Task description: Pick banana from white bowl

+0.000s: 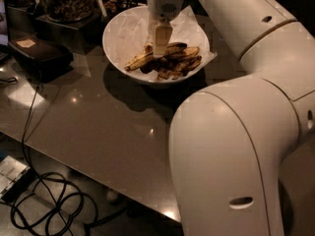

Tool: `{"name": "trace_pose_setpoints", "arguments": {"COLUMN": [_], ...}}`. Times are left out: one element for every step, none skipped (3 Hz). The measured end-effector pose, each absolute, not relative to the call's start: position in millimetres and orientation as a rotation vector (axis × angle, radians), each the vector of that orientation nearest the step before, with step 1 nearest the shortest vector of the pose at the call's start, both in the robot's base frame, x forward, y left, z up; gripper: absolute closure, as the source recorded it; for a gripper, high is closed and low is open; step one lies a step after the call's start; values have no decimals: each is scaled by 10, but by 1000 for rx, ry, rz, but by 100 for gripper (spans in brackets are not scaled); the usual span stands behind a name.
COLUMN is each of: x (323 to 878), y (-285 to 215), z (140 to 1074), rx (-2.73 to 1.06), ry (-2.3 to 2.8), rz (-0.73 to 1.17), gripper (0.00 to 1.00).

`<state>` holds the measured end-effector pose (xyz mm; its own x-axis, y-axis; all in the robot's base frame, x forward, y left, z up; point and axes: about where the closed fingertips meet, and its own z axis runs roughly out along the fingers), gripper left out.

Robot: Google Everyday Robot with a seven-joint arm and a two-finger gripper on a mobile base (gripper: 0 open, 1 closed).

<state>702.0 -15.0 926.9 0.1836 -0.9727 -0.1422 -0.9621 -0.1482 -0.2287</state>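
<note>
The white bowl [118,31] stands at the back of the dark table, lined with crinkled white paper. Several bananas lie in it. The banana [138,61], long, slim and brown-streaked, lies at the left of the pile and curves towards the bowl's left side. Shorter, darker bananas [182,63] lie to its right. My gripper [160,50] hangs straight down into the bowl from the arm above. Its tip is at the pile, over the right end of the long banana. I cannot tell whether it touches the fruit.
My large white arm [231,146] fills the right side of the view. A black box [37,53] sits on the table at the left, with dark containers [64,4] behind it. Black cables [44,200] lie on the floor below the table's front edge.
</note>
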Motion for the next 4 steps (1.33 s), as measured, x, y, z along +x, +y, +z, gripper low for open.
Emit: {"name": "trace_pose_setpoints", "arguments": {"x": [7038, 7026, 6980, 6941], "y": [-131, -143, -159, -171], "z": [9199, 9109, 9054, 9035], "rx": [-2208, -2208, -2203, -2200], "ry": [1843, 1856, 1876, 1892], "rz": [-35, 0, 36, 58], "gripper": [41, 41, 46, 47]}}
